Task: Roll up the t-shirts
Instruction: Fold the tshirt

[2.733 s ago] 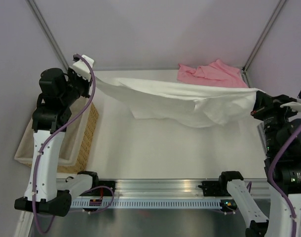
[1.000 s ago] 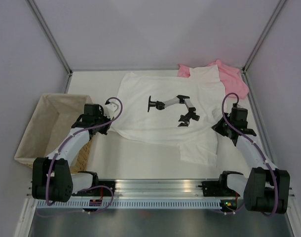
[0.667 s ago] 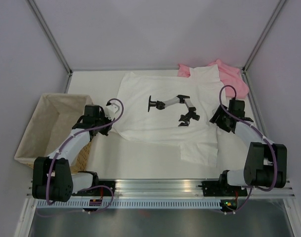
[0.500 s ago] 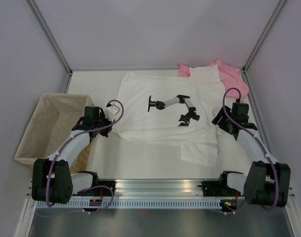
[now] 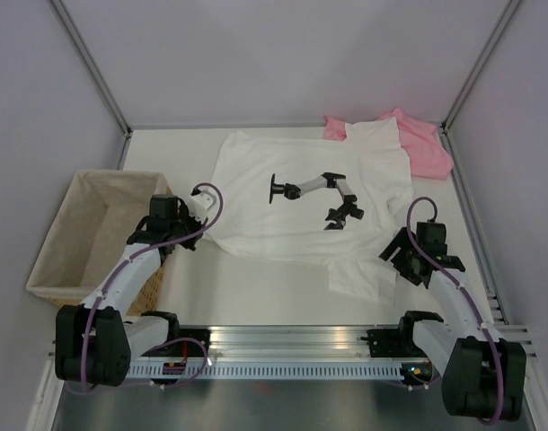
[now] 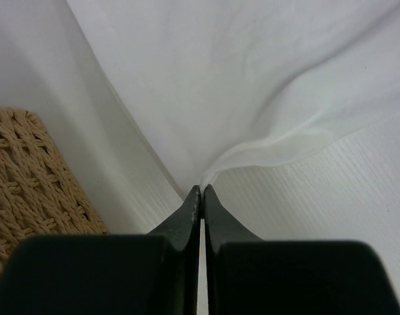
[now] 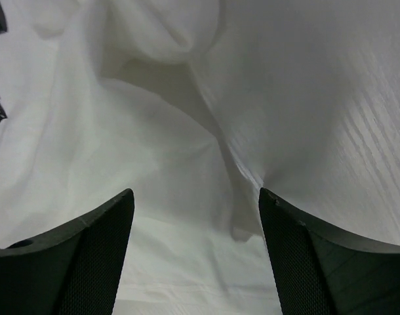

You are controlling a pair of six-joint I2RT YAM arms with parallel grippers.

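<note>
The white t-shirt [image 5: 301,202], with a black print on its chest, lies spread flat on the table [image 5: 256,296]. At the back right a pink t-shirt [image 5: 425,144] lies crumpled, partly under the white one's sleeve. My left gripper [image 5: 200,208] is shut on the white shirt's left edge; in the left wrist view its tips [image 6: 201,190] pinch a fold of white cloth [image 6: 265,79]. My right gripper [image 5: 393,255] hovers open over the shirt's near right corner. In the right wrist view wrinkled white cloth [image 7: 160,144] lies between the spread fingers [image 7: 101,249], held by neither.
A cloth-lined wicker basket [image 5: 151,285] stands at the left, close beside my left arm; its weave [image 6: 29,177] shows in the left wrist view. Frame posts and pale walls close in the back and sides. A metal rail [image 5: 292,341] runs along the near edge.
The shirt, earlier stretched in the air between both grippers, now lies flat. My right gripper has opened, let go of the cloth and drawn back toward the near edge. The left stays shut.
</note>
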